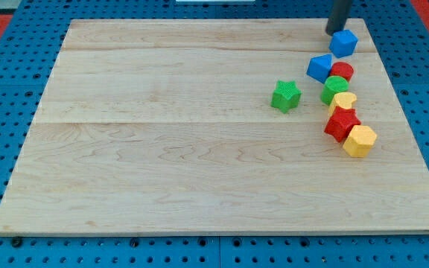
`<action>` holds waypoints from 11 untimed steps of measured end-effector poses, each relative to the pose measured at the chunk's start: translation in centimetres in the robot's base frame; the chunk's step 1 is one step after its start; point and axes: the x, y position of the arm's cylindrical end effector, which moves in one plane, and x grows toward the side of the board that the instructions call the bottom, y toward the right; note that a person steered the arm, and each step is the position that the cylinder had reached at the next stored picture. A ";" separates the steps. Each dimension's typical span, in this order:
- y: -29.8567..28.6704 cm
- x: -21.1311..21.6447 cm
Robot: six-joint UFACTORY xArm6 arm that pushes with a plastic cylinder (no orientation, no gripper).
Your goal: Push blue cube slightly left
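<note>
The blue cube [344, 43] sits near the top right corner of the wooden board [162, 149]. My tip [334, 32] stands just above and left of the cube, touching or almost touching its upper left side. The rod comes down from the view's top edge. A second blue block [319, 67] of unclear shape lies below and left of the cube.
A column of blocks runs down the right side: a red block [342, 71], a green block [335, 88], a yellow block [343, 101], a red block [341, 123] and a yellow block [360, 141]. A green star-like block [285, 96] lies apart to the left.
</note>
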 end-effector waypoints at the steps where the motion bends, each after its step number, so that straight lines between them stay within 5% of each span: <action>1: 1.0 -3.0; 3: 8.3 -0.6; 6: -4.8 0.3; 8: 6.3 1.0; 9: 5.6 3.4; 11: -5.7 5.6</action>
